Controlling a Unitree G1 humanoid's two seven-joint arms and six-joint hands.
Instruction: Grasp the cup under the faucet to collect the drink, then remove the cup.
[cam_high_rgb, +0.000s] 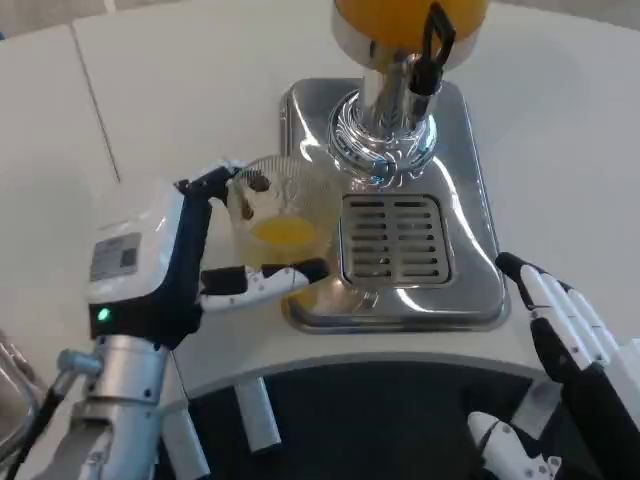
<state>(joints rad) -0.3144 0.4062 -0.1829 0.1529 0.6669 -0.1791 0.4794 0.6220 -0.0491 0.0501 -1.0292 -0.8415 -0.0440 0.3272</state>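
The left robot hand (215, 245) is gripping the clear cup (278, 222) of orange drink, fingers wrapping around it, at 9 o'clock from the drip grate (392, 240), over the steel tray's (470, 200) left edge. The right robot hand (570, 340) is resting at 5 o'clock, fingers spread, holding nothing, beside the worktop (180, 90).

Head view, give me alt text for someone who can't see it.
The robot's left hand holds a clear cup with orange drink beside the drink dispenser, off its drip grate. The right hand waits open at lower right.
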